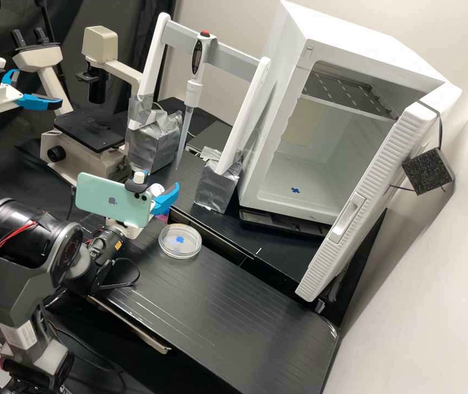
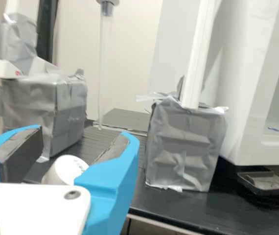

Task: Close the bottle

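In the high view my gripper (image 1: 156, 189) is above the bench behind the mounted phone, its blue fingers apart. Close by the nearer finger shows a white cap (image 1: 157, 190). A small pink-purple patch of the bottle (image 1: 163, 217) peeks out below, the rest hidden by phone and gripper. In the wrist view my open gripper (image 2: 83, 139) has the round white cap (image 2: 63, 169) just beyond the gap between its fingers, part of it covered by the nearer finger and the white mount. How the cap sits on the bottle is hidden.
A petri dish (image 1: 180, 241) lies on the black bench (image 1: 217, 306) beside the gripper. Behind stand a pipette (image 1: 193, 90) on a white frame with foil-wrapped feet (image 1: 217, 186), a microscope (image 1: 89, 131) and an open white incubator (image 1: 278, 169).
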Tool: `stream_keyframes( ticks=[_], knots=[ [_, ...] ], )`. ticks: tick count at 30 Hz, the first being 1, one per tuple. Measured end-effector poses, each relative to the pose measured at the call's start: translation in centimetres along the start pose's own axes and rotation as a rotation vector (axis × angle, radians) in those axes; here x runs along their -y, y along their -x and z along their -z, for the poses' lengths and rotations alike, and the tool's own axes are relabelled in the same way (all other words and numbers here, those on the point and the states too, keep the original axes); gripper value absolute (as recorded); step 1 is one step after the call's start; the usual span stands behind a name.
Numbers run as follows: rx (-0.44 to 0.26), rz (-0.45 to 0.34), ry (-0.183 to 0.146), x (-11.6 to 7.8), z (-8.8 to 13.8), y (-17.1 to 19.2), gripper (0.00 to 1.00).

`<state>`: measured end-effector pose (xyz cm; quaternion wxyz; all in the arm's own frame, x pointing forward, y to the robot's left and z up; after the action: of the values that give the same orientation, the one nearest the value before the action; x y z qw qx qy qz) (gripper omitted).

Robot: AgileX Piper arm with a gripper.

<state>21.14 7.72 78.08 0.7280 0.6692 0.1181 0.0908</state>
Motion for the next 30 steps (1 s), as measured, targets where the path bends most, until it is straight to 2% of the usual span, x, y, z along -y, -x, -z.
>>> stream_keyframes(
  ticks=[11, 16, 20, 23, 30],
  knots=[
    [0.003, -0.009, -0.001, -0.4, -0.3, 0.1, 1.0],
    [0.037, -0.066, -0.055, -1.7, -1.2, 0.2, 1.0],
    [0.062, -0.116, -0.085, -2.8, -1.9, 0.0, 1.0],
    [0.069, -0.127, -0.083, -3.0, -2.1, -0.4, 1.0],
    [0.105, -0.088, -0.076, -2.1, -3.0, -1.0, 1.0]
  ],
)
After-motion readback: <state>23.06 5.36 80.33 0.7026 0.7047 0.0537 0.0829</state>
